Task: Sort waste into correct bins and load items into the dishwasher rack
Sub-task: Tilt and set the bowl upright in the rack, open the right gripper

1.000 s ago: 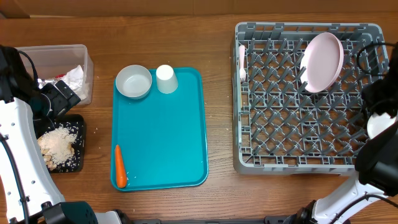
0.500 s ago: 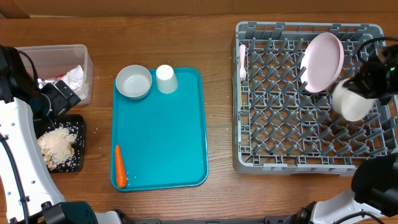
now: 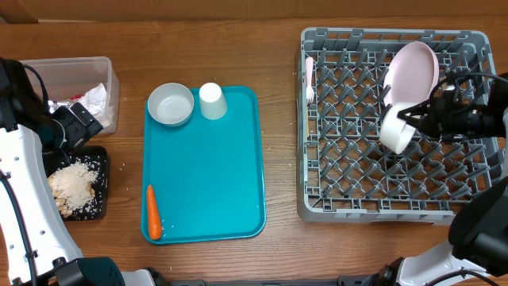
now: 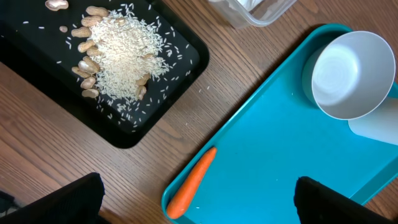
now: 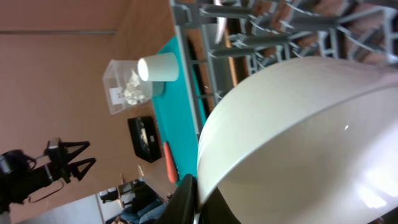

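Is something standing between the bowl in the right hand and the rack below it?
Nothing visible does. The right hand holds the bowl over bare pegs of the dishwasher rack; the pink plate stands close beside it, toward the rack's far side.

Right tool [image 3: 414, 119] gripping bowl [image 3: 393, 132], above rack [image 3: 349, 184]

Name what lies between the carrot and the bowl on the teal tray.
Nothing; from carrot to bowl the tray is bare, overhead view.
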`<control>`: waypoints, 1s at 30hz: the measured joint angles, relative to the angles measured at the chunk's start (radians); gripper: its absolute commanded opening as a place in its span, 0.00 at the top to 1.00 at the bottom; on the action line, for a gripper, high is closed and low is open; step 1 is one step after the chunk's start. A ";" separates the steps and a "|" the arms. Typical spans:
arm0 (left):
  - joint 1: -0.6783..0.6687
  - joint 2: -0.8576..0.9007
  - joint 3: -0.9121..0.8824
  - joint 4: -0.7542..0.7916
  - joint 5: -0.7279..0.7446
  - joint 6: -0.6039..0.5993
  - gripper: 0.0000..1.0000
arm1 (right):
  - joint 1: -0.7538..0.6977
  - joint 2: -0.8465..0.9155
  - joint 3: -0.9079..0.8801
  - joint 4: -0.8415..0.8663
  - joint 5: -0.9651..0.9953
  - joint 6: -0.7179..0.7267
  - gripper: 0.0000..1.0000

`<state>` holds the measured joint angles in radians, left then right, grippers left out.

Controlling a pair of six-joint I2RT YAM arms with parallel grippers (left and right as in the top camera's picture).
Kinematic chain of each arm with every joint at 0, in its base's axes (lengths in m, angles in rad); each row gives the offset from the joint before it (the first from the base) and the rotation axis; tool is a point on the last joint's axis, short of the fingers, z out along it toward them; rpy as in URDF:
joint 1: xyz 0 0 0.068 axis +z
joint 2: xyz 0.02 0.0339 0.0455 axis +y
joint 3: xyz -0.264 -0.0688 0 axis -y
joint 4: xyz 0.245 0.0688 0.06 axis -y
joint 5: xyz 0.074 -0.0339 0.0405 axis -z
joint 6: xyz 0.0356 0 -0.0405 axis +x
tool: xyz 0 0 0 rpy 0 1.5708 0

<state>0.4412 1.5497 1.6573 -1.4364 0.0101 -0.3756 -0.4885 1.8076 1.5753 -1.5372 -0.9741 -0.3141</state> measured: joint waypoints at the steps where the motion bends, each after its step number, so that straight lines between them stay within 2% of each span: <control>1: 0.000 0.000 0.000 0.000 0.000 0.000 0.00 | 0.000 0.000 0.000 0.000 -0.011 -0.010 0.96; 9: 0.000 0.000 0.000 0.000 0.000 0.000 0.00 | 0.000 0.000 0.000 0.028 -0.018 -0.060 0.96; 30: 0.000 0.000 0.000 0.000 0.000 0.000 0.00 | 0.000 0.000 0.000 0.046 0.089 -0.073 0.96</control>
<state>0.4412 1.5497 1.6573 -1.4364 0.0101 -0.3752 -0.4885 1.8076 1.5753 -1.4910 -0.8856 -0.3874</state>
